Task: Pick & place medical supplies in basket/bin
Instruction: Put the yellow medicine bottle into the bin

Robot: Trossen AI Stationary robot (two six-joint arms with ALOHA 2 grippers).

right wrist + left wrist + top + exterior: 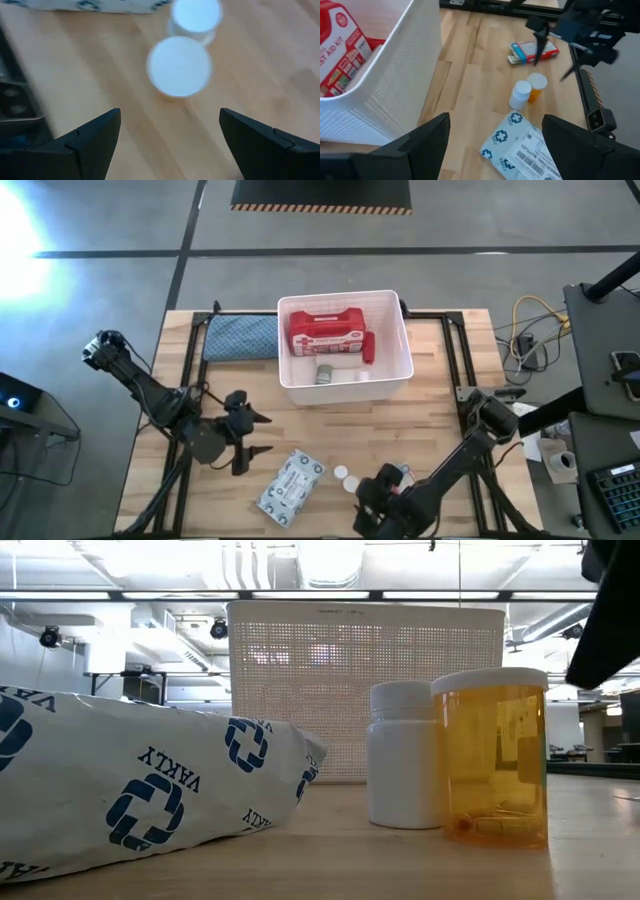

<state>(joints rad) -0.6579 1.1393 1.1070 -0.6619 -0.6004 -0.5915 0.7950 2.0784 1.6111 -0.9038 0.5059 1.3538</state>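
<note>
Medical supplies lie split: the white perforated plastic tub [345,385] holds a red first-aid case [324,330], red tube [368,347] and small grey bottle [325,374]. The low view shows the amber bottle [493,755] touching the white bottle [402,754], beside the patterned wipes packet [130,790]. Left gripper [250,434] and right gripper [372,498] gape empty.
</note>
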